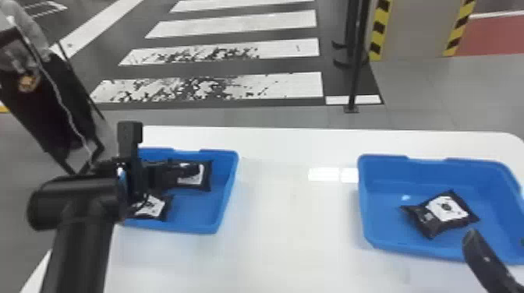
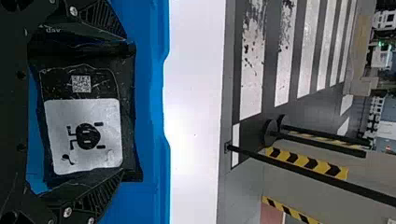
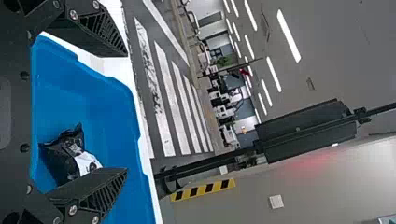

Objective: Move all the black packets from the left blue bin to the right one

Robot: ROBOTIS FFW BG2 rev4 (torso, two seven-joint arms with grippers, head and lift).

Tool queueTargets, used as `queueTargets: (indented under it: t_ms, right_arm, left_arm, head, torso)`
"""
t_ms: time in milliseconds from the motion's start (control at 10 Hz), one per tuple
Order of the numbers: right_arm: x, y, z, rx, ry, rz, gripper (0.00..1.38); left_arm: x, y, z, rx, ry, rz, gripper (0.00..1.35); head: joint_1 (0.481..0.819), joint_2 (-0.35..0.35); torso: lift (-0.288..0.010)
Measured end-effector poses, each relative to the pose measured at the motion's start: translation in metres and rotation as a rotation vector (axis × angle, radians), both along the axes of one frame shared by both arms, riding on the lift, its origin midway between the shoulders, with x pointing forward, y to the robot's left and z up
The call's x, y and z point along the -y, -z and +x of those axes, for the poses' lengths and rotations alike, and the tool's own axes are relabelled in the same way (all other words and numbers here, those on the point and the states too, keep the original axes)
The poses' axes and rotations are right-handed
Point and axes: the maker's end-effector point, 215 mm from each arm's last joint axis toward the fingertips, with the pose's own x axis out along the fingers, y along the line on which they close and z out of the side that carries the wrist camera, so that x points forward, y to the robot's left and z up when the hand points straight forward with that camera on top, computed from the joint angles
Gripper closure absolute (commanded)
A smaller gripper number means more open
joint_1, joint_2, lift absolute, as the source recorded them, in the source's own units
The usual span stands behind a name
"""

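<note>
My left gripper (image 1: 171, 171) is over the left blue bin (image 1: 224, 195), above the rear black packet (image 1: 206, 176). A second black packet (image 1: 154, 206) lies nearer the bin's front. In the left wrist view the left gripper (image 2: 124, 105) is open wide, its fingers at opposite ends of a black packet (image 2: 84, 135) with a white label. My right gripper (image 1: 485, 260) is at the front of the right blue bin (image 1: 384, 243), where one black packet (image 1: 446, 210) rests. The right gripper (image 3: 126, 113) stands open with nothing held, one finger partly covering the black packet (image 3: 65, 156).
Both bins stand on a white table (image 1: 292, 218), with a wide stretch of tabletop between them. Beyond the table are a dark post (image 1: 354, 78) and a black cart-like object (image 1: 58, 105) on the floor at the left.
</note>
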Motion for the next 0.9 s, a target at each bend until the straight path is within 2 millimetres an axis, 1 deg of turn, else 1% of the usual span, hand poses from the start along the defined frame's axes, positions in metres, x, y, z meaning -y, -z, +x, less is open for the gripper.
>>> queueTargets:
  t_ms: [100,200,300,400,500,600,700,800,900]
  right_arm:
    - [0.000,0.003,0.000,-0.006,0.000,0.007,0.16]
    - [-0.001,0.005,0.000,-0.011,0.000,0.013,0.16]
    - [-0.001,0.007,0.000,-0.014,0.000,0.016,0.16]
    - [-0.001,0.008,0.000,-0.015,0.000,0.018,0.16]
    - [-0.001,0.008,0.001,-0.015,0.000,0.019,0.16]
    - [-0.002,0.009,0.000,-0.016,-0.002,0.023,0.16]
    - [-0.002,0.010,0.000,-0.019,-0.002,0.032,0.16]
    - [-0.002,0.011,-0.001,-0.021,-0.001,0.040,0.16]
    - [-0.002,0.011,-0.001,-0.023,-0.001,0.045,0.16]
  left_arm:
    - [0.003,0.006,0.003,-0.015,0.000,-0.009,0.22]
    - [0.003,0.010,0.005,-0.024,-0.004,-0.011,0.40]
    - [0.001,0.015,0.006,-0.035,-0.013,-0.005,0.69]
    - [0.000,0.020,0.007,-0.056,-0.015,0.005,0.94]
    - [0.001,0.025,0.008,-0.075,-0.013,0.025,1.14]
    - [0.001,0.032,0.004,-0.103,-0.012,0.042,1.13]
    - [0.001,0.038,-0.001,-0.134,0.001,0.067,1.24]
    - [0.000,0.040,-0.004,-0.148,0.014,0.091,1.21]
    - [-0.002,0.038,-0.003,-0.139,0.019,0.092,1.21]
  head:
    - [0.695,0.167]
    - [0.695,0.167]
    - [0.695,0.168]
    - [0.695,0.170]
    - [0.695,0.170]
    - [0.695,0.170]
    - [0.695,0.171]
    - [0.695,0.172]
    - [0.695,0.175]
  torso:
    - [-0.150]
    - [-0.150]
    - [-0.150]
    - [-0.150]
    - [-0.150]
    - [-0.150]
    - [-0.150]
    - [-0.150]
    - [-0.150]
